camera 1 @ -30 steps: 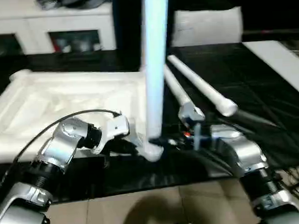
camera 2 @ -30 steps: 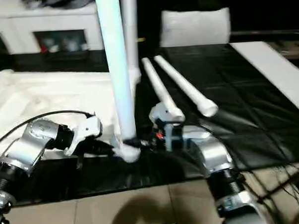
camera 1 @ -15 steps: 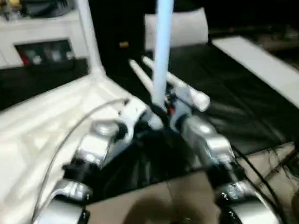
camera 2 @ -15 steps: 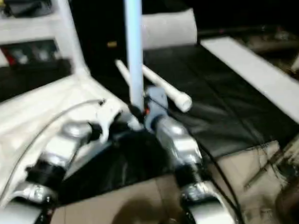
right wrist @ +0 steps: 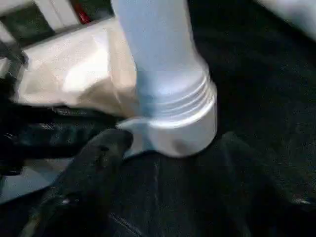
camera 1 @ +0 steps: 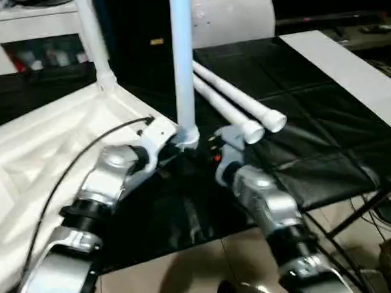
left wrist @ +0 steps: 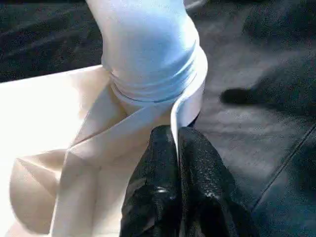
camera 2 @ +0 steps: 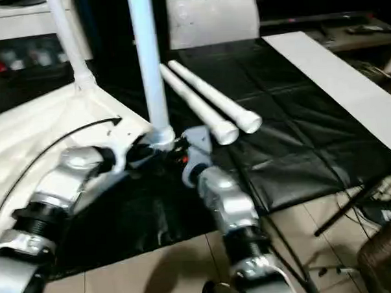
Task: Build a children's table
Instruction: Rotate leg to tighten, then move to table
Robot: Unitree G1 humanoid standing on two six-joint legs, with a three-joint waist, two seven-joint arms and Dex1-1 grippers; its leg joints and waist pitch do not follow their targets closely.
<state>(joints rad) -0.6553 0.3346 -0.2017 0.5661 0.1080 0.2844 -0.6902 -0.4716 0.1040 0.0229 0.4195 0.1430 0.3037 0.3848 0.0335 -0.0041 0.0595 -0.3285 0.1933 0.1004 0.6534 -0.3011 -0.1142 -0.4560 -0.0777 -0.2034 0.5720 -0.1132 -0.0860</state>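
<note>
The white tabletop (camera 1: pixel 46 146) lies underside up on the black mat. One leg (camera 1: pixel 183 63) stands upright in its near corner socket (camera 1: pixel 187 136), and a second leg (camera 1: pixel 90 34) stands in the far corner. Two more legs (camera 1: pixel 235 96) lie side by side on the mat. My left gripper (left wrist: pixel 175 143) is shut on the thin tabletop rim right beside the near socket. My right gripper (right wrist: pixel 173 148) is open, one finger (right wrist: pixel 101 148) on each side of the upright leg's base, which fills the gap between them.
The black mat (camera 1: pixel 312 135) covers the work table (camera 1: pixel 188 270). A white cabinet (camera 1: pixel 22 31) and a white flat bag (camera 1: pixel 232 18) stand at the back. A long white board (camera 1: pixel 348 68) lies at the right, with cables (camera 1: pixel 380 210) near the mat's edge.
My right gripper's fingers have spread apart at the base of the upright leg. The head camera has swung, so the whole picture has shifted. My left gripper keeps its hold on the rim.
</note>
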